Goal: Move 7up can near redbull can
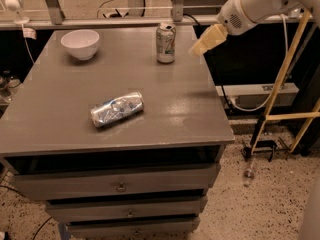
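The 7up can (165, 43) stands upright near the back edge of the grey cabinet top (60, 109), right of centre. The redbull can (116, 109) lies on its side near the middle of the top, crinkled and shiny. My gripper (199, 48) hangs in the air at the upper right, just right of the 7up can and above the table's right edge, holding nothing. The white arm (255, 4) reaches in from the top right corner.
A white bowl (80, 43) sits at the back left of the top. Drawers (120, 186) run below the front edge. A metal rail (100, 21) and posts stand behind the table. A wooden stand (282, 84) and cables are on the floor at the right.
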`<state>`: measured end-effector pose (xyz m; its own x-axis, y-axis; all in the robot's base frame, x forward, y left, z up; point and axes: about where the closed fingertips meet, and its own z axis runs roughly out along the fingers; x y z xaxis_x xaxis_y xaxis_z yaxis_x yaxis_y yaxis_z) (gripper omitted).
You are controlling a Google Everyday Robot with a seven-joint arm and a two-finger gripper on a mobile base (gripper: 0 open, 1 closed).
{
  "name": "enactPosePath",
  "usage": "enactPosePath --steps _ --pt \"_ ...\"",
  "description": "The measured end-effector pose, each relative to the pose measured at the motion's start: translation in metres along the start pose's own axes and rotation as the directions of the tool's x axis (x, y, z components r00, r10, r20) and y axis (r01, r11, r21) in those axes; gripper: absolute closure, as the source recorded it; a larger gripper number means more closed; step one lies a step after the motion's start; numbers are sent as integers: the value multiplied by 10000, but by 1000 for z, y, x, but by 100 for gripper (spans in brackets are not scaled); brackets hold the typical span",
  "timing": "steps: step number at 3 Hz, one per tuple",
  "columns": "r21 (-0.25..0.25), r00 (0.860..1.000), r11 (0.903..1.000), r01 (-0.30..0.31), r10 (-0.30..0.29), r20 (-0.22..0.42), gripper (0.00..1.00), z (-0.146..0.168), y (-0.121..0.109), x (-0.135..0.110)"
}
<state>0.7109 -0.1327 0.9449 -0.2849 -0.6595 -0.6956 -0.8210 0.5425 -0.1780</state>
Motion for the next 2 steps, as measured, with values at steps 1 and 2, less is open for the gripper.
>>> enactPosePath --steps 1,2 --pt "399 9963 9980 -485 455 727 0 17 -14 -14" --pt "583 9920 9941 -913 856 926 0 41 -21 -25"
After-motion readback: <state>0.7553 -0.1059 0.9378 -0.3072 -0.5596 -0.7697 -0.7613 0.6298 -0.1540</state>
